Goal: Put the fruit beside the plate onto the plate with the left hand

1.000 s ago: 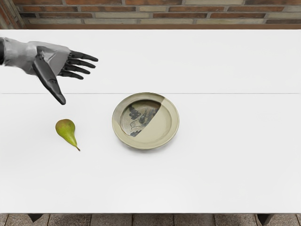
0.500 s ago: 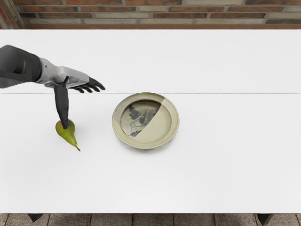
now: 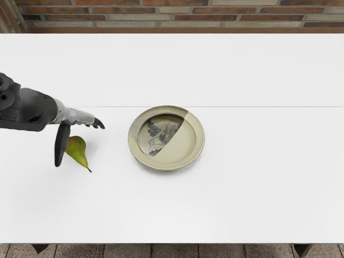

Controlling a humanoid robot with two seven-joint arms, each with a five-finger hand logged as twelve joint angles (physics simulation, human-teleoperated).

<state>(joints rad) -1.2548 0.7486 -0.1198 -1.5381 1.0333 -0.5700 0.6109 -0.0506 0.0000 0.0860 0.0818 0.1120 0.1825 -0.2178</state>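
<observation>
Pear (image 3: 78, 152) lies just beside the thumb of the left hand (image 3: 75, 119).

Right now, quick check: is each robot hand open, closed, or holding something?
Left robot hand: open, thumb spread down beside the pear, no grasp on it visible.
Right robot hand: not in view.
</observation>
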